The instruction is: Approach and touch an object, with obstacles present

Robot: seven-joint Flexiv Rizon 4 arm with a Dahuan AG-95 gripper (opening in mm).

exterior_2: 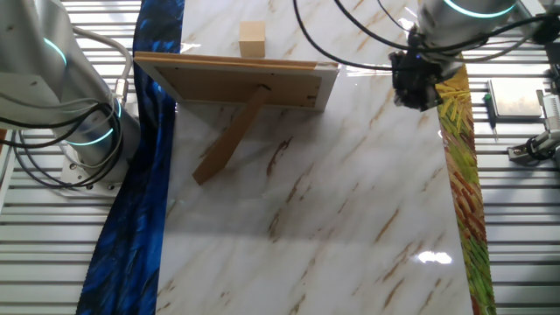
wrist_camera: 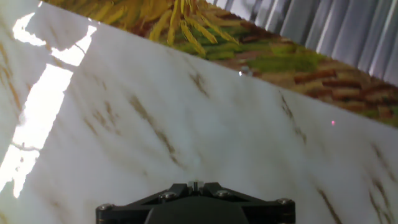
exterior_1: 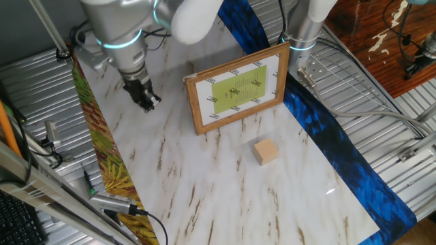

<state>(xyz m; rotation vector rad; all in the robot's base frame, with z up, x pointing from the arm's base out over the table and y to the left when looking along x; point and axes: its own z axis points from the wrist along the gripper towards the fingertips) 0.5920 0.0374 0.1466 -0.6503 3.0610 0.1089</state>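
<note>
Basically nothing done yet: my black two-finger gripper [exterior_1: 146, 99] hangs far-left over bare marble table [exterior_1: 204, 184], holding nothing; can't tell jaw opening. Small tan wooden cube [exterior_1: 266, 151] sits near-right, in front of the brown wooden picture frame [exterior_1: 238, 88]. Whole approach remains.

Glossy white marble-look tabletop [exterior_1: 204, 184], reflecting light below the fingers. Small matt tan wooden cube [exterior_1: 266, 151]. Brown wood-framed rectangular picture [exterior_1: 238, 88], smooth white mat. Black gripper [exterior_1: 146, 97], dull finish.
</note>
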